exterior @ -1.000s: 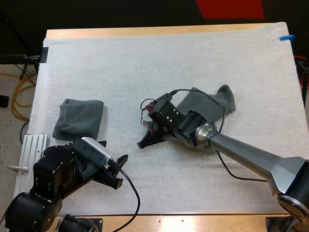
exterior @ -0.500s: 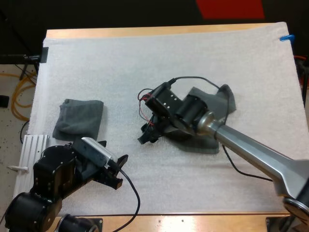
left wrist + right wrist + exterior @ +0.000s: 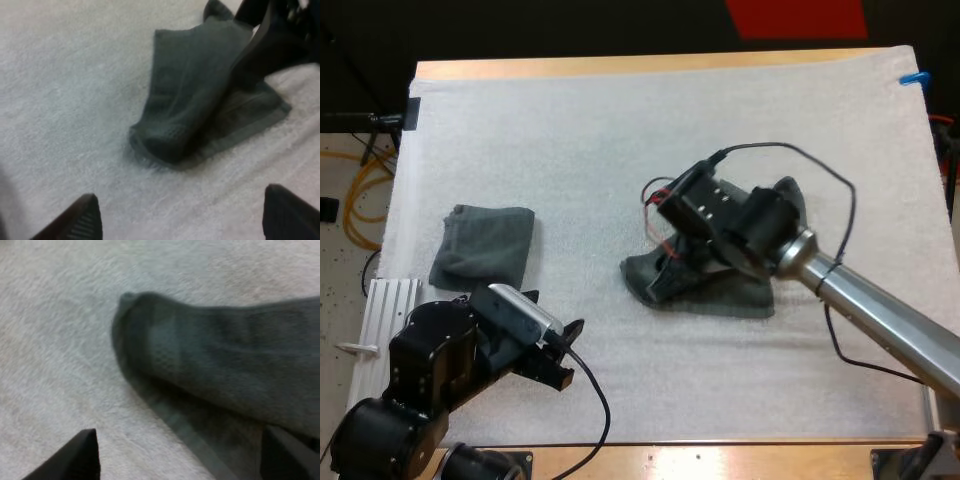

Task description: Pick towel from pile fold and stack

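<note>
Your right gripper [image 3: 665, 279] stands spread over the doubled towel [image 3: 725, 297]; your left gripper [image 3: 568, 352] is spread, empty. A folded towel [image 3: 485, 245] lies near it.

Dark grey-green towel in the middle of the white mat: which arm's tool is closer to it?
Right. The right tool hangs directly over the half-folded dark grey-green towel; the left tool sits apart from it, near the front left of the white mat.
</note>
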### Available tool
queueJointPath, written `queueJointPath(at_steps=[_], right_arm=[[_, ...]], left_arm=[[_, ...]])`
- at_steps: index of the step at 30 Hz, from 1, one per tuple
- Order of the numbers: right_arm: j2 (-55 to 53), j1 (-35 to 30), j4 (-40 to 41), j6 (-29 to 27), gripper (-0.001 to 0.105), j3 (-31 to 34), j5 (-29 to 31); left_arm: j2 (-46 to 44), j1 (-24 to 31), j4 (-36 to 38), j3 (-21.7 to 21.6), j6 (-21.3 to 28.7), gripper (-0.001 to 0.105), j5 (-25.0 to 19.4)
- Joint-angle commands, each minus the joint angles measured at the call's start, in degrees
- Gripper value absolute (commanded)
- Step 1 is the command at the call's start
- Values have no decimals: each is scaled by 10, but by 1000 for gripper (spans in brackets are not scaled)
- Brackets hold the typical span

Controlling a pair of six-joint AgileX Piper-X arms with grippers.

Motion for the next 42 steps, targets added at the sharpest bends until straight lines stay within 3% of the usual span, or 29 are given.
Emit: queueJointPath(at_steps=[1, 5, 9, 18, 25, 27, 31, 35, 42], right_arm=[[-12, -15, 11, 0, 63, -2, 3], [-28, -73, 24, 6, 63, 14, 0], [-50, -129, 25, 6, 63, 49, -6], [-127, -240, 4, 6, 63, 213, -7], [-174, -313, -72, 43, 63, 356, -48], [-182, -331, -105, 55, 63, 391, -72], [-182, -351, -186, 81, 63, 455, -179], [-172, -350, -295, 154, 63, 503, -293], [-103, -315, -384, 222, 63, 518, -334]], left_arm=[[-2, -2, -6, -4, 1, 65, -22], [-2, -2, 1, -4, 1, 65, -53], [-2, -2, 2, -4, 3, 65, -56], [-2, -2, 2, -4, 3, 65, -56], [-2, -2, 2, -4, 3, 65, -56], [-2, -2, 2, -4, 3, 65, -56], [-2, -2, 2, -4, 3, 65, -55], [-2, -2, 2, -4, 3, 65, -55], [-2, -2, 2, -4, -1, 65, -55]])
